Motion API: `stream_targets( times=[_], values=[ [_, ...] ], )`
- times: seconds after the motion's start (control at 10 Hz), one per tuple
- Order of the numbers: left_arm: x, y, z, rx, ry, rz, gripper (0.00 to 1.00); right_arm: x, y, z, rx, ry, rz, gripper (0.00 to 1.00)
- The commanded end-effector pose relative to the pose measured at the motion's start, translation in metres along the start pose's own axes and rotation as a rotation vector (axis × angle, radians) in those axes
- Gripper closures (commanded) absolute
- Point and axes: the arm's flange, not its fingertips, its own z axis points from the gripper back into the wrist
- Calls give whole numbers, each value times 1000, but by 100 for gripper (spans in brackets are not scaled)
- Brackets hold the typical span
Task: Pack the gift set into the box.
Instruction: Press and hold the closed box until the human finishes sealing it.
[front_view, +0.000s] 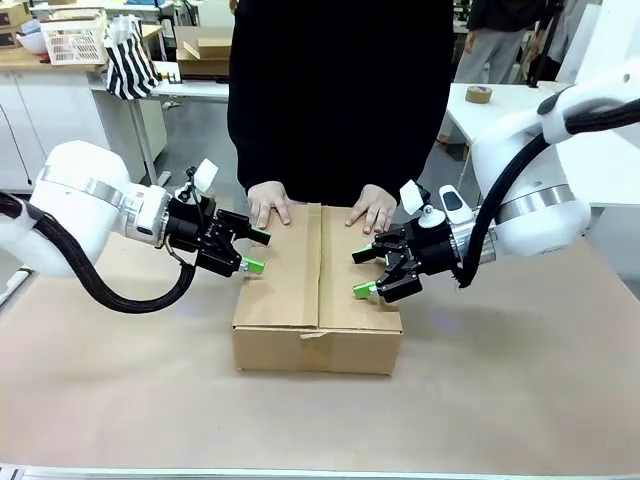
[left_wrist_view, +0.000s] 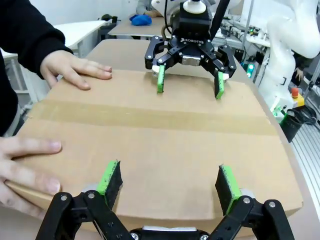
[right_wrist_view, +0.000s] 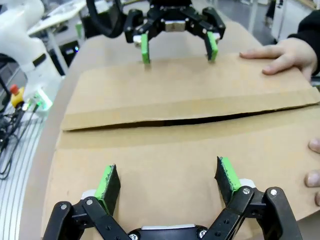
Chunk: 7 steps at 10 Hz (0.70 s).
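Front view: seemingly closing step; left gripper (front_view: 257, 252), right gripper (front_view: 360, 274) wide open, empty, at large brown corrugated cardboard box (front_view: 318, 350); next needs pressing flaps (front_view: 285, 285) flat.

— How many boxes are on the tabletop (front_view: 520, 390)?
— One box (front_view: 285, 295), with two top flaps (front_view: 338, 305) meeting along one seam (front_view: 320, 265).
— Robot arms (front_view: 80, 205)?
— Two, so two robot hands: the left robot hand (front_view: 258, 252) and the right robot hand (front_view: 362, 273). Each has two fingers, which makes four green pads (left_wrist_view: 111, 180) in all.
— And human hands?
— Two, both belonging to the one person (front_view: 340, 90) at the far side: one bare hand (front_view: 268, 203) left of the seam, a second bare hand (front_view: 372, 208) right of it.
— Anything farther off?
— One tape roll (front_view: 479, 94), one striped bag (front_view: 130, 62) and one white basket (front_view: 72, 40).
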Motion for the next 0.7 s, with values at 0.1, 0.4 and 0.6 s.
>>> stream_targets(
  times=[0.1,0.4,0.6],
  values=[
    [-3,1,-12,-13,54,-62,0,-11,-8,-16,-20,-7,-9,0],
    [-6,3,-17,5,130,-69,0,0,-7,-4,3,-9,-5,0],
    [-4,7,-18,71,142,-68,0,0,-7,-4,3,-9,-5,0]
  ],
)
